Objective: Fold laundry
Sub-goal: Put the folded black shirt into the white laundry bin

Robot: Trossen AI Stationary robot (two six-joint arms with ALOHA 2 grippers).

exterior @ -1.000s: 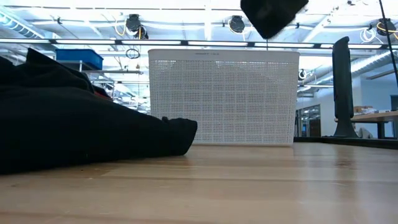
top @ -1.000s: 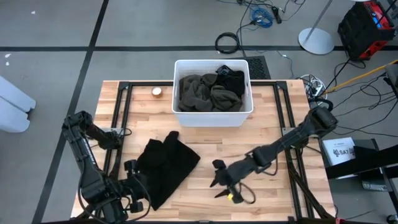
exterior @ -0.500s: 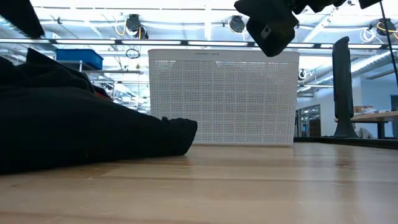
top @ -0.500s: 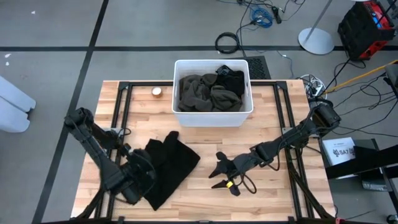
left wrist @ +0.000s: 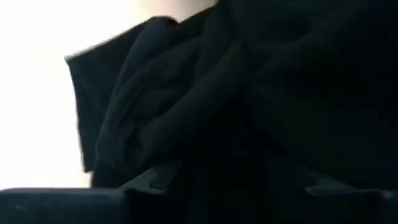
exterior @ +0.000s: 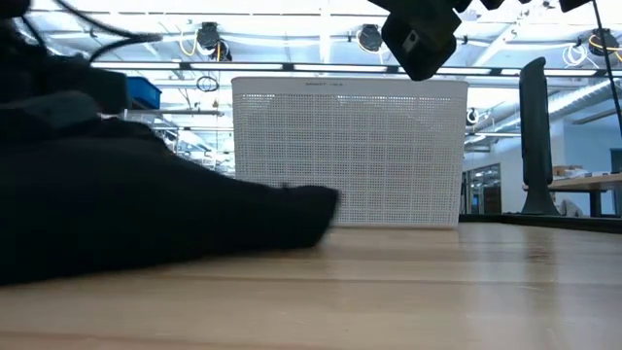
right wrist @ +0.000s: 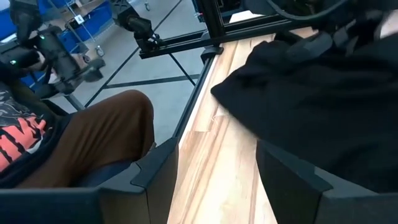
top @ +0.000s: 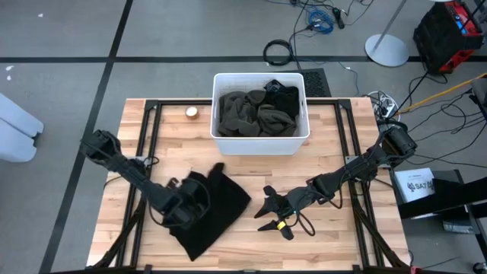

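While the left gripper (top: 185, 211) sits on the black garment (top: 217, 209), finger state indiscernible, the right gripper (top: 268, 215), fingers apart, should pin the near-right edge

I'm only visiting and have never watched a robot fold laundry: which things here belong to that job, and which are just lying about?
Part of the job:
- black cloth garment spread on the wooden table
- dark olive-grey clothes heaped in the white plastic bin
- left gripper, over the black garment
- right gripper, open above bare wood

Just lying about:
- small round pale object beside the bin
- seated person beyond the table edge
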